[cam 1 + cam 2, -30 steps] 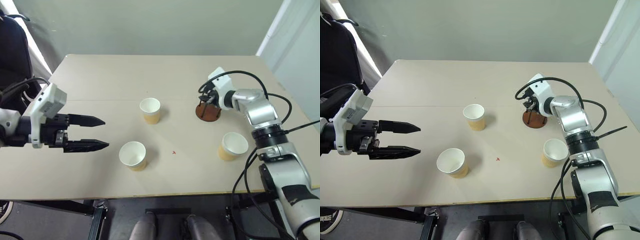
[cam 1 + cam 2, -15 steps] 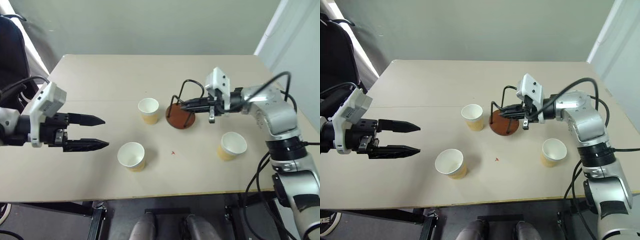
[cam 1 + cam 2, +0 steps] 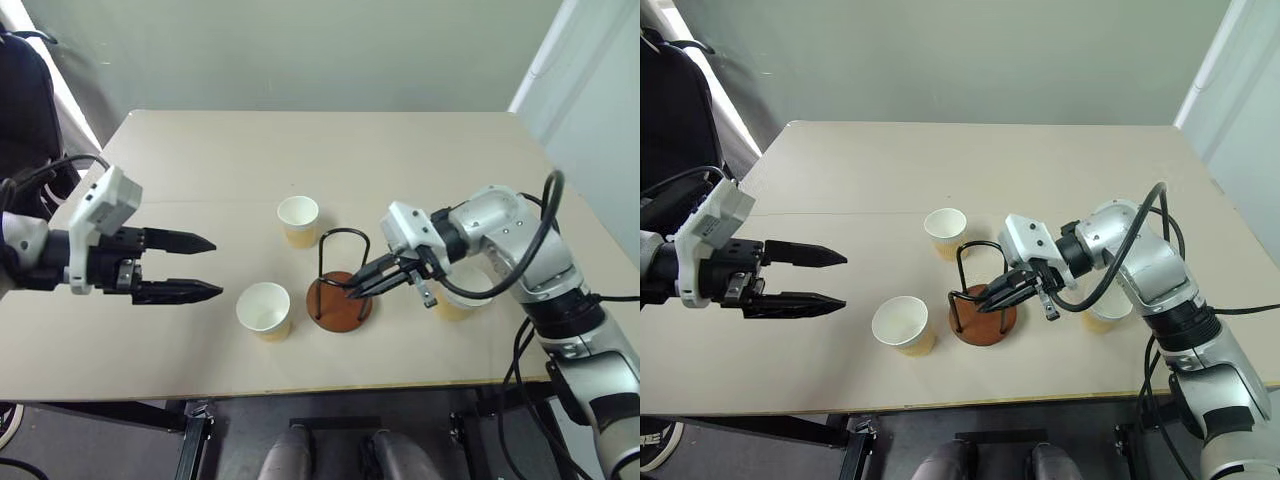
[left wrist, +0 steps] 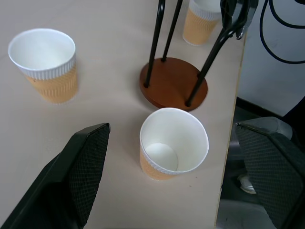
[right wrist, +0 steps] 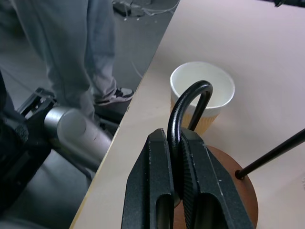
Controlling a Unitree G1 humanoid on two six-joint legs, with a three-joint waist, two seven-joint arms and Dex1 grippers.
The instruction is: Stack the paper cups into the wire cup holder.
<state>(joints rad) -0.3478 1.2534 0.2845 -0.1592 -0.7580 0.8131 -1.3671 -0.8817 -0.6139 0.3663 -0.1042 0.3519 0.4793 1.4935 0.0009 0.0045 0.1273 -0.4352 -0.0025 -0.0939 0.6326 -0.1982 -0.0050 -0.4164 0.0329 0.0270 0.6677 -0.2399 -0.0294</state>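
Right pincer (image 3: 990,300) is clamped tight on one black wire loop of the wire cup holder (image 3: 983,318), whose reddish-brown disc base hangs a little above the worktop (image 3: 940,170) near its front edge. All three paper cups stand upright and empty: the near cup (image 3: 902,325) just left of the holder, the far cup (image 3: 946,232) behind it, and the right cup (image 3: 456,300) partly hidden behind the right forearm. Left pincer (image 3: 195,267) hangs level above the worktop's left side, its fingers spread wide, pointing toward the cups. A person's legs (image 5: 90,52) stand beside the pale beige worktop.
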